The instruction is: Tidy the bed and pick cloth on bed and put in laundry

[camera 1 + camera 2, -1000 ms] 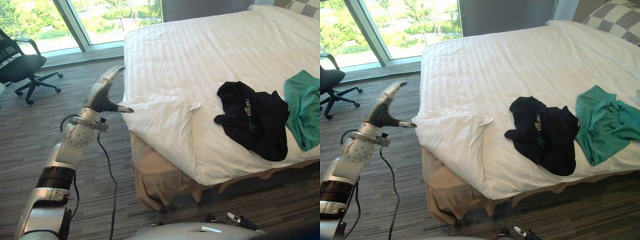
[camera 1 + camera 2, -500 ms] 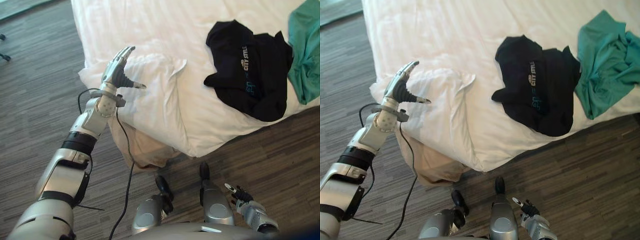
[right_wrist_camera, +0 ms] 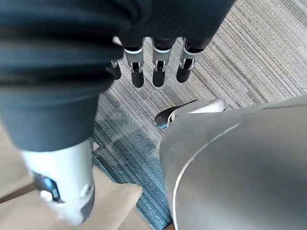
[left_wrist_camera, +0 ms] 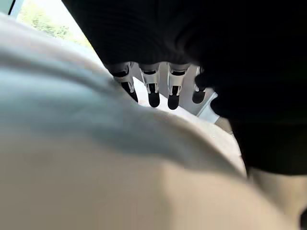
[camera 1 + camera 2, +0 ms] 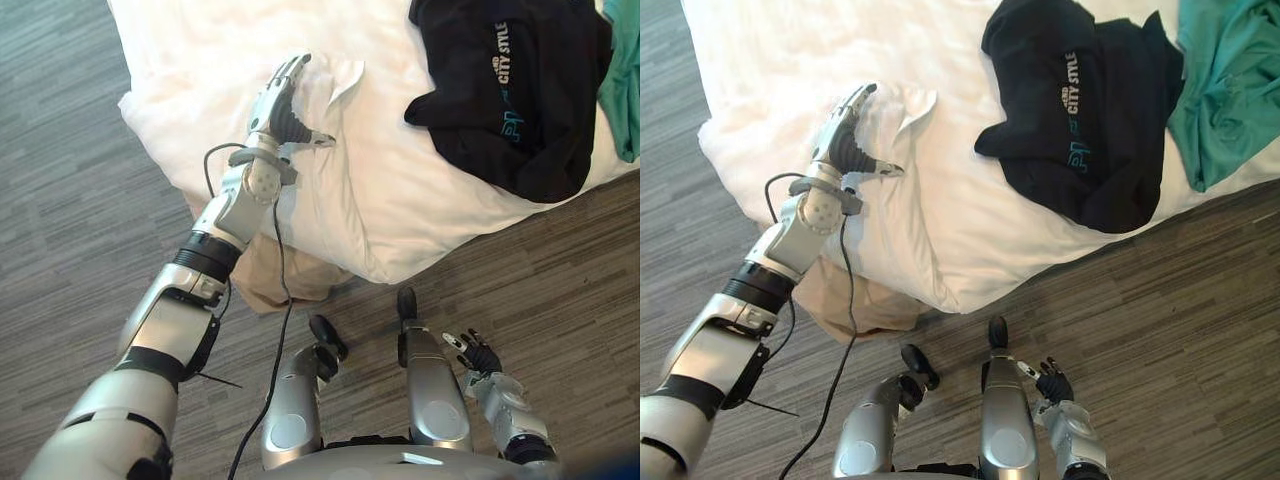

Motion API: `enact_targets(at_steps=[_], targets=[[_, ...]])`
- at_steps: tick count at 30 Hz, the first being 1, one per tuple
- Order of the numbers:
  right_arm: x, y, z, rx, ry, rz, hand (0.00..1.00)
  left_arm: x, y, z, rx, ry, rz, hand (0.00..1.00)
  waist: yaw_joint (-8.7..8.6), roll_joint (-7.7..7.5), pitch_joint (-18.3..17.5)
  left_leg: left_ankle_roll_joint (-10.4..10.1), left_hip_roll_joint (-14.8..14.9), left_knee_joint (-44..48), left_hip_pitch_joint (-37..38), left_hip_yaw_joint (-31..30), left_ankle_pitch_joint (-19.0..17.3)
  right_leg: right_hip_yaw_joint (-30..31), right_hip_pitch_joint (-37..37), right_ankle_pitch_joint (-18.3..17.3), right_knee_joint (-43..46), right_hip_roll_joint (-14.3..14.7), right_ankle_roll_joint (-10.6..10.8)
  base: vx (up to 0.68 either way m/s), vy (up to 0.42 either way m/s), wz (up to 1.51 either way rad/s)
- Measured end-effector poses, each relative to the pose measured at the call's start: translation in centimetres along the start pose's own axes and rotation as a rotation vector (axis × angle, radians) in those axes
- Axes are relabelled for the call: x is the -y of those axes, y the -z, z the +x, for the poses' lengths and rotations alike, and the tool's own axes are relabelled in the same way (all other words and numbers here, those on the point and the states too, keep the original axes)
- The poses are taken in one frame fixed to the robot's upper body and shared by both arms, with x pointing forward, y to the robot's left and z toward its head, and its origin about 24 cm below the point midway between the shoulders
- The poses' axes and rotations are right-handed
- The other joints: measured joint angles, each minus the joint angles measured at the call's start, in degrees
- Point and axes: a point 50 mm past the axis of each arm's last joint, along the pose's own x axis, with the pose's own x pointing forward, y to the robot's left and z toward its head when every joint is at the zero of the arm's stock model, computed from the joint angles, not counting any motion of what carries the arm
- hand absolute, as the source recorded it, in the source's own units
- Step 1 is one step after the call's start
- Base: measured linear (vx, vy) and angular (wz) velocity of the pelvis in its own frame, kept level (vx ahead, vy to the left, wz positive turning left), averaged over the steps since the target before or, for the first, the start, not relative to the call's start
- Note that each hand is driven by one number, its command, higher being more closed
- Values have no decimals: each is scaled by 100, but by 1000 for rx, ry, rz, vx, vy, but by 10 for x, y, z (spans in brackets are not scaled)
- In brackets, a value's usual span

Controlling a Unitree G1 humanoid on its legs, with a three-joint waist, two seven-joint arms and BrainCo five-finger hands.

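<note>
A black garment [image 5: 510, 90] with light print lies crumpled on the white duvet [image 5: 200, 60] near the bed's front edge. Beside it, further right, is a teal garment [image 5: 1230, 70]. My left hand [image 5: 283, 105] reaches over the bed's near corner, open, fingers straight and thumb out, just above a folded-over flap of duvet [image 5: 342, 75]. In the left wrist view its fingers [image 4: 153, 91] hover close over the white duvet [image 4: 96, 167]. My right hand [image 5: 478, 355] hangs low over the floor with relaxed fingers [image 3: 158, 72], holding nothing.
A beige bed skirt [image 5: 270, 280] hangs out below the duvet at the corner. Striped grey-brown carpet [image 5: 70, 200] surrounds the bed to the left and front.
The camera has tilted further down. My left hand has moved right from the corner's edge to above the folded duvet flap. The right hand stays low by the floor.
</note>
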Motion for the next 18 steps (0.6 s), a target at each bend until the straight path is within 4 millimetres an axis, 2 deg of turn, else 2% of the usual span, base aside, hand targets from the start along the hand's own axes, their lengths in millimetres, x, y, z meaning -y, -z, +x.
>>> enact_targets(at_steps=[2,3,7,12,18], targets=[[-4,-7,2,34,-31,38,0,0,4,0,-60,-14,36,0,3,-32,27,1,15,25,-48,124,15,48,-133,-3,88,-1,0,36,8,-9],[-8,-14,3,60,-49,54,0,-1,5,1,-92,-35,47,100,4,-24,59,-8,15,25,-51,162,25,53,-166,-3,125,-5,0,27,4,-10],[-23,-36,8,142,-130,118,0,-6,16,0,-248,-114,63,100,-50,-14,82,-29,10,1,-58,266,38,63,-248,-8,142,-13,-8,9,-7,-9],[-27,-42,8,159,-155,132,0,-21,36,-4,-377,-197,32,100,-89,-12,83,-45,-18,-56,-65,270,71,81,-338,-47,248,-24,-33,-2,-7,0],[-24,-38,8,139,-142,85,0,-3,60,-18,-443,-182,-54,100,-171,-12,83,-21,-215,-390,341,296,176,90,-91,-148,327,-138,-6,21,7,2]])
